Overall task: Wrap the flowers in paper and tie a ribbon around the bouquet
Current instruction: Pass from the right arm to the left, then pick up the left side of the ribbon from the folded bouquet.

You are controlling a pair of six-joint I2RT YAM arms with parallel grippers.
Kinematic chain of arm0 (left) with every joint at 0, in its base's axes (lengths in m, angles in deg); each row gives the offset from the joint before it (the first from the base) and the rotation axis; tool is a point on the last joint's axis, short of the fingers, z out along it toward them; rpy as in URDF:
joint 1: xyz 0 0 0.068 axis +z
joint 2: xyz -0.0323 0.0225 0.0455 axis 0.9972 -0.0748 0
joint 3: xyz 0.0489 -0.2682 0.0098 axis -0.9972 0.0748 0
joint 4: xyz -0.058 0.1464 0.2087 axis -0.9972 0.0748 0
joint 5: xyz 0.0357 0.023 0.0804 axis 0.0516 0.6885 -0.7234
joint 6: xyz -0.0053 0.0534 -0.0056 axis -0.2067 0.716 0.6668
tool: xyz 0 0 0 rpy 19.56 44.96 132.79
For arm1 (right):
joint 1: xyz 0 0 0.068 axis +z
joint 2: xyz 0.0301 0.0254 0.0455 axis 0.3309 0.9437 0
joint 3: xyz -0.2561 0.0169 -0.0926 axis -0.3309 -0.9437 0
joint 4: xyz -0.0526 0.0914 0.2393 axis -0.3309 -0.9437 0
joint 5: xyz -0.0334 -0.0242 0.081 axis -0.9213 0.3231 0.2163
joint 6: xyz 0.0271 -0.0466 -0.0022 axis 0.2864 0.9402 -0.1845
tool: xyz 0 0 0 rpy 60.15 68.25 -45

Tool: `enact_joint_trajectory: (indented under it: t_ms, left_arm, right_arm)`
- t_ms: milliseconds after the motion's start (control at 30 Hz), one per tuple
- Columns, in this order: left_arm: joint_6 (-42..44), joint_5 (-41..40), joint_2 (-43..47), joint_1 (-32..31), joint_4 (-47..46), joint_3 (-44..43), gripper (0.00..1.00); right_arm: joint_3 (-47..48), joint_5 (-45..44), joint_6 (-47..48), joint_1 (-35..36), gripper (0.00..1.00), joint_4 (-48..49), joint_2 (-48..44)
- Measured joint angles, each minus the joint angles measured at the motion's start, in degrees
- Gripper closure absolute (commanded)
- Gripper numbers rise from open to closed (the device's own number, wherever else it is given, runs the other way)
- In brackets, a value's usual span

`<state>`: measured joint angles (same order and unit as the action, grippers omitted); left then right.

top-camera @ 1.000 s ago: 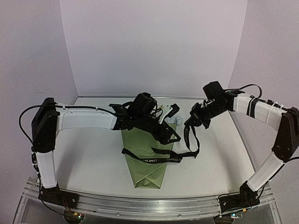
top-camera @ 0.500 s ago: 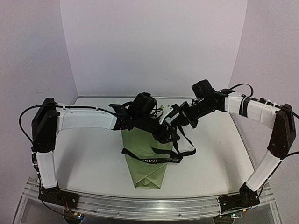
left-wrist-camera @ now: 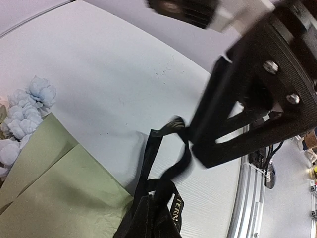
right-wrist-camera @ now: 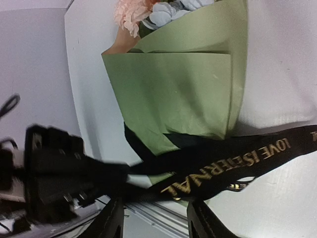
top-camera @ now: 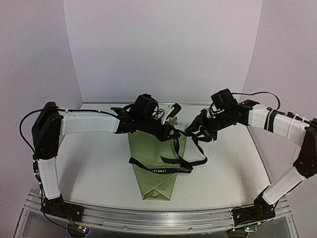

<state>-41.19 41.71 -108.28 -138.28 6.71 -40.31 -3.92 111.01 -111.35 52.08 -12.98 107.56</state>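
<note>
Ok so going left to right: the left tool (top-camera: 171, 133) reaches in over the wide far end of the bouquet (top-camera: 148, 148). It's clamped tight on a bunched bit of the ribbon (top-camera: 168, 170); the left wrist view shows the black strands running straight down into its grip.

The bouquet lies flat on the surface (top-camera: 94, 163), pretty much dead centre between the arms. Its long axis runs near to far: the pointy folded tip faces the arm bases, and the open end with the flowers (right-wrist-camera: 132, 17) faces the back wall. The green paper (top-camera: 154, 182) is a cone around them. The ribbon crosses the middle of the cone at right angles to that axis. Then a strand climbs from the cone's right side up to where both tools meet, near the flower end.

The right tool (top-camera: 195, 127) sits just beside the left one, on its right, fingers parted. The lettered ribbon runs across in front of its tips and, as far as I can tell, isn't pinched there.

My guess is the knot isn't done yet. Whatever pull comes next is on the left arm, since it's the one holding the strand. It'd be hauling sideways across the cone, not along it.
</note>
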Motion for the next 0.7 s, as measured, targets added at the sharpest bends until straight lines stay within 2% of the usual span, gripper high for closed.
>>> enact_joint_trajectory:
  t_ms: [167, 267, 400, 700]
  left_arm:
    - [-1.4, 2.8, 1.5, 3.6, 5.2, -0.9, 1.00]
    - [-1.6, 4.1, 1.8, 4.7, 9.2, -3.2, 1.00]
    - [-1.8, 5.7, 2.2, 4.8, 13.2, -5.6, 1.00]
    - [-2.3, 6.9, 2.6, 5.8, 19.5, -9.4, 1.00]
  right_arm:
    - [-14.6, -4.2, 12.2, 1.4, 0.40, 4.9, -12.8]
    - [-21.6, -6.3, 19.0, 3.7, 0.39, 7.9, -16.0]
    - [-26.3, -8.8, 25.7, 7.2, 0.40, 9.9, -14.8]
    - [-26.9, -18.8, 34.1, 16.3, 0.38, 16.0, -4.8]
